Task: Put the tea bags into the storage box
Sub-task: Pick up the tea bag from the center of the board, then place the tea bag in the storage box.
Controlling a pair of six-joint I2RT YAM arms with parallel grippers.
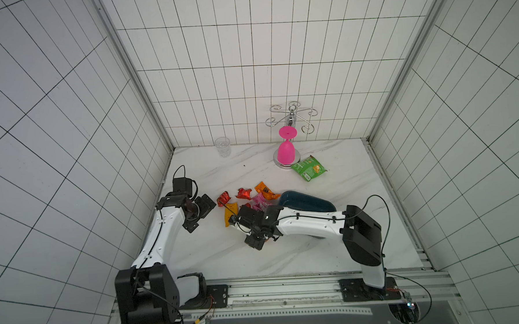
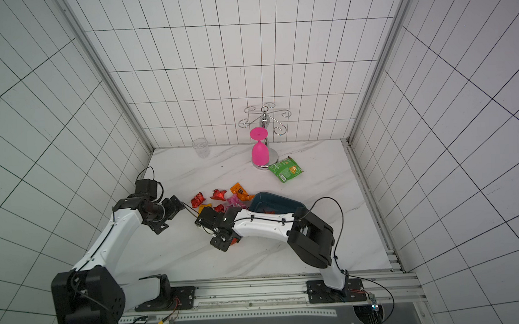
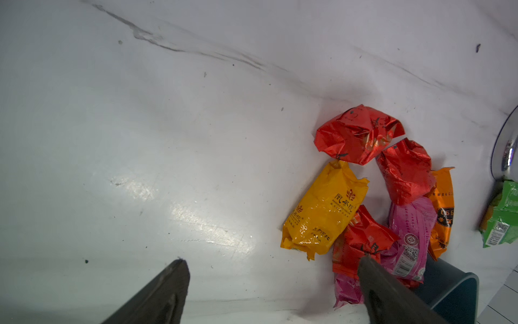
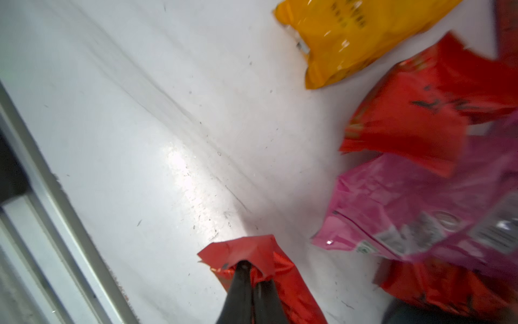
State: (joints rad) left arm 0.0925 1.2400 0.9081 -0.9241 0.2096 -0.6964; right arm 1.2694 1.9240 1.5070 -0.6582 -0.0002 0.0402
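The right tool (image 4: 249, 266) is pressed together on the corner flap of a red bag (image 4: 283, 283), pinching only thin foil. Whether the bag has left the tabletop (image 4: 168, 140) I cannot tell. The other bags (image 1: 248, 199) lie in a loose pile touching the near end of the box (image 1: 295, 193), which sits just behind the right forearm in both top views. The left tool (image 3: 272, 259) is spread wide and empty, hovering over bare table to the left of the pile.

The step in hand looks like carrying the pinched bag to the box. A flap grip on slick, crinkly foil can slip, so a straight, slow lift seems best before any sideways swing. The bag must clear the pink one (image 4: 414, 207) beside it and then the rim. Release should wait until the bag hangs over the box floor. The left tool should stay clear of the crossing path.
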